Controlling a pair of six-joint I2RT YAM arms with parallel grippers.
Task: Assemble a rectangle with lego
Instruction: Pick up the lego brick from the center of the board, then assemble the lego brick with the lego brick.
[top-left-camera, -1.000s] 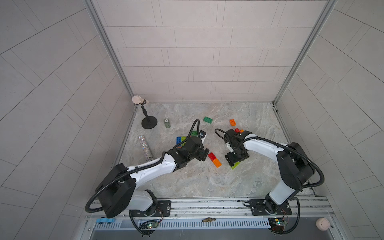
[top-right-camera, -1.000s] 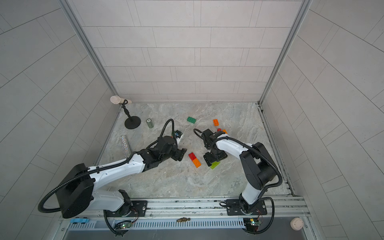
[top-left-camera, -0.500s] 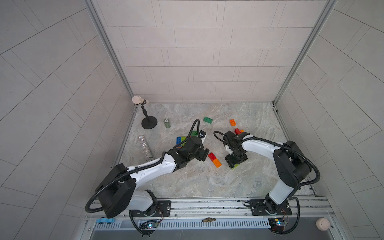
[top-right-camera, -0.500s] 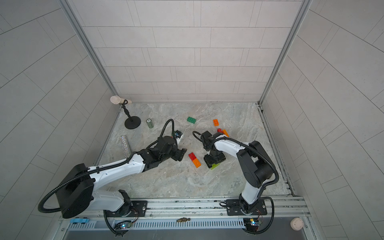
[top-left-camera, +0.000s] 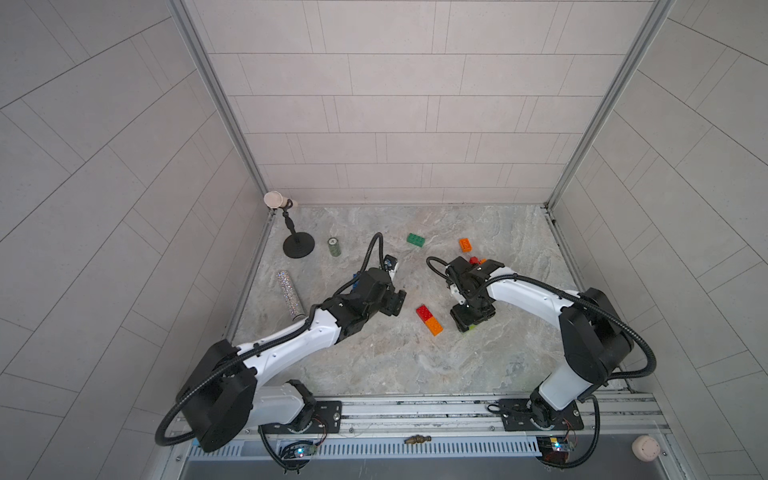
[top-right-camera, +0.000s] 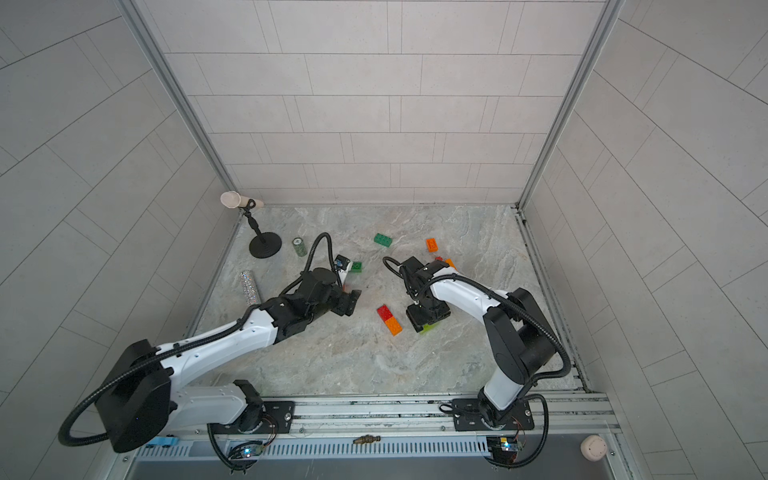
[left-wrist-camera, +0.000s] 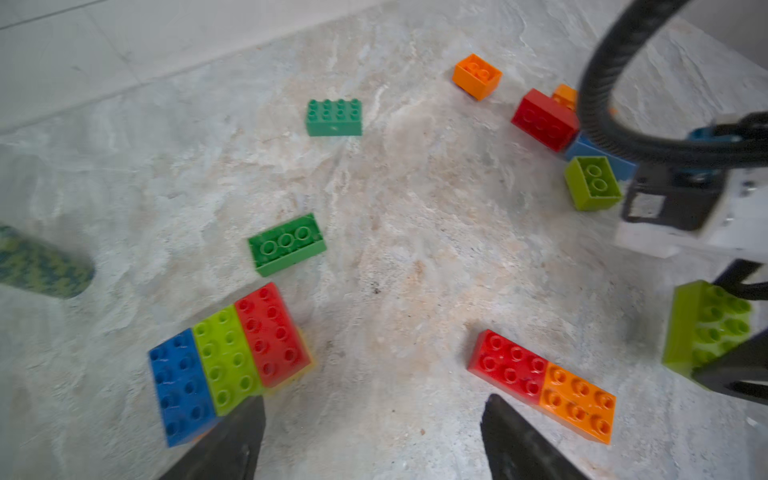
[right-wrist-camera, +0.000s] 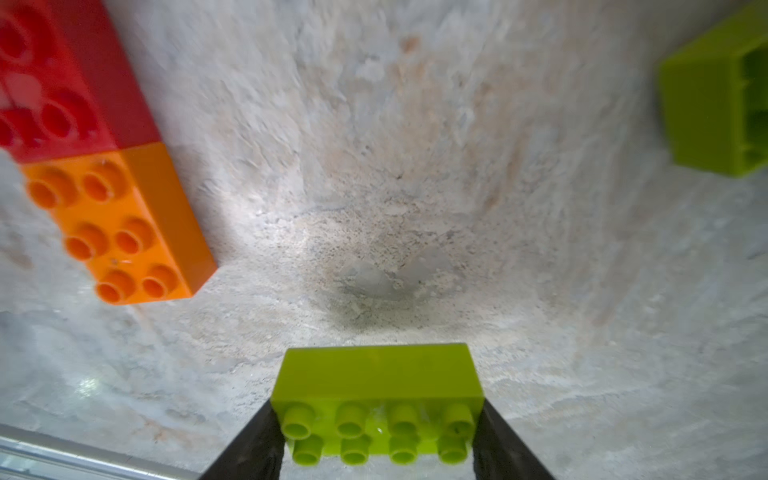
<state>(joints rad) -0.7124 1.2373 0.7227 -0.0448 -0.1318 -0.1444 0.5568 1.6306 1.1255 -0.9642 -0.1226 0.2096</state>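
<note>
Two robot arms reach over a marbled grey worktop (top-left-camera: 374, 365) scattered with lego. The right claw (right-wrist-camera: 376, 419) is clamped on a lime brick (right-wrist-camera: 376, 374), studs up, with one black finger (right-wrist-camera: 257, 440) pressed against each short end. Whether the brick rests on the worktop or is lifted cannot be told. Ahead of this claw and off to one side, a red brick (right-wrist-camera: 62, 83) and an orange brick (right-wrist-camera: 124, 224) lie touching end to end.

The left claw (left-wrist-camera: 374, 401) stands apart, with only bare worktop between its fingers. Just beside one finger sits a row of blue, lime and red bricks (left-wrist-camera: 228, 361). A dark green brick (left-wrist-camera: 286, 245) lies loose ahead of the claw, and a second dark green brick (left-wrist-camera: 334, 118) lies further ahead.
</note>
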